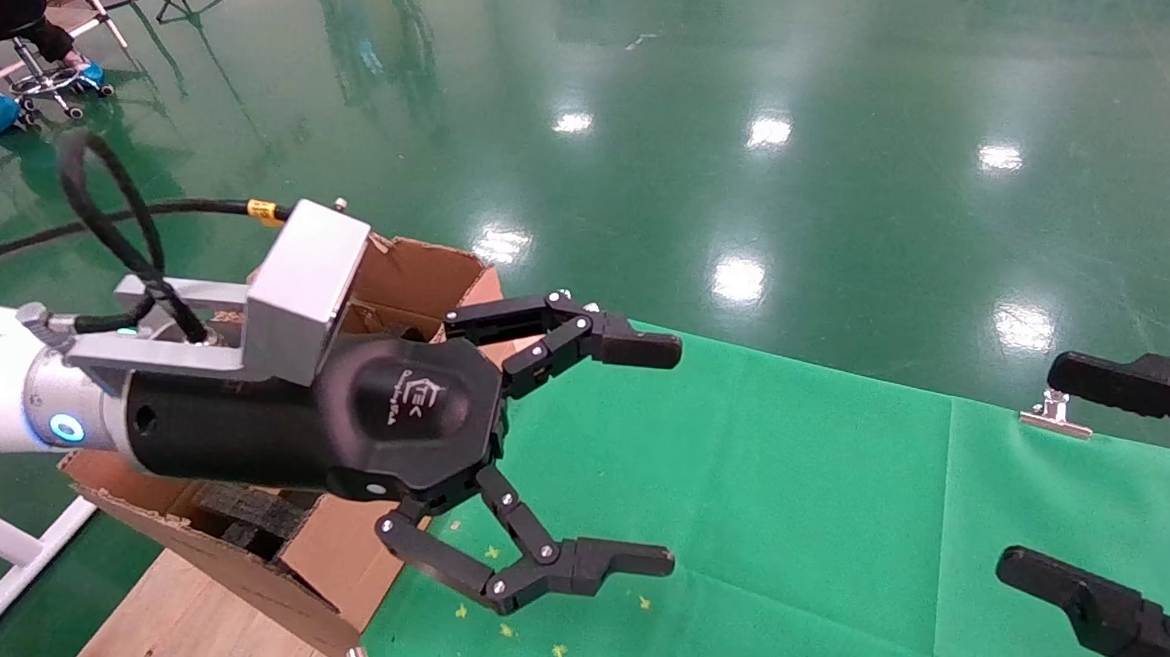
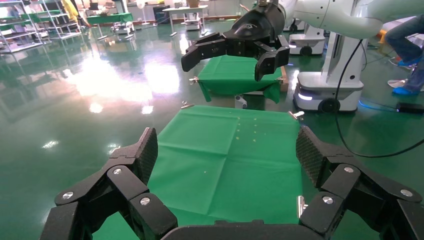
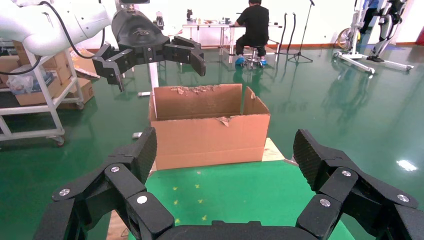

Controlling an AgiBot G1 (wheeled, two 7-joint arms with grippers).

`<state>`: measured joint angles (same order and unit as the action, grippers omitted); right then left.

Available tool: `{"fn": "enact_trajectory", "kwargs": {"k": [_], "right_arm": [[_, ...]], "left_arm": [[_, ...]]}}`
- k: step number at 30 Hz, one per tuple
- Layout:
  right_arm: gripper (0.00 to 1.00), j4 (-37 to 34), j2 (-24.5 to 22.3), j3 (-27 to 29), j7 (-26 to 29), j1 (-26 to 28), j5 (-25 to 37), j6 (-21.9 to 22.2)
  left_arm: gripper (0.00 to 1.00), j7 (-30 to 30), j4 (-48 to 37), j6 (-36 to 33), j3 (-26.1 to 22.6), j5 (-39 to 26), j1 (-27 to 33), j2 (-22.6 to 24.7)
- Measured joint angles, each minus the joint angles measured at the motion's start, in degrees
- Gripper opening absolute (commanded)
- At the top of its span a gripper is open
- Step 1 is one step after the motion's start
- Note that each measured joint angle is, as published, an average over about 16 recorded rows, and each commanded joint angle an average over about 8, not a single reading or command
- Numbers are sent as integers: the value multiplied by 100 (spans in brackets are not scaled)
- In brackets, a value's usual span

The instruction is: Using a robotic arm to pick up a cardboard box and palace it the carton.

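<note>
The cardboard box is nowhere to be seen in any view, neither on the green cloth [image 1: 836, 502] nor between any fingers; it may already lie inside the carton [image 3: 210, 125], but the carton's inside is mostly hidden, so I cannot tell. The left gripper [image 1: 639, 452] hangs above the carton's near edge with its fingers spread wide and empty; the right gripper [image 1: 1068, 474] waits at the far side of the cloth, also wide open and holding nothing. The risk I judge from here: the left gripper sits close over the tall torn flaps, and a low sweep could catch one and drag or tip the carton. Count: one carton, two grippers, one cloth, a few black foam pieces [image 1: 245, 516], no small box visible.
</note>
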<state>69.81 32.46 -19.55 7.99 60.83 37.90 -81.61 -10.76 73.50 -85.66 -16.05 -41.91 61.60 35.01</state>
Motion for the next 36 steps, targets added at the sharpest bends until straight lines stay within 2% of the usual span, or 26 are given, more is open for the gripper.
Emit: {"fn": "enact_trajectory", "kwargs": {"k": [36], "right_arm": [[100, 0, 0, 0, 0, 0, 0, 0]], "left_arm": [[100, 0, -1, 0, 0, -1, 1, 0]]}}
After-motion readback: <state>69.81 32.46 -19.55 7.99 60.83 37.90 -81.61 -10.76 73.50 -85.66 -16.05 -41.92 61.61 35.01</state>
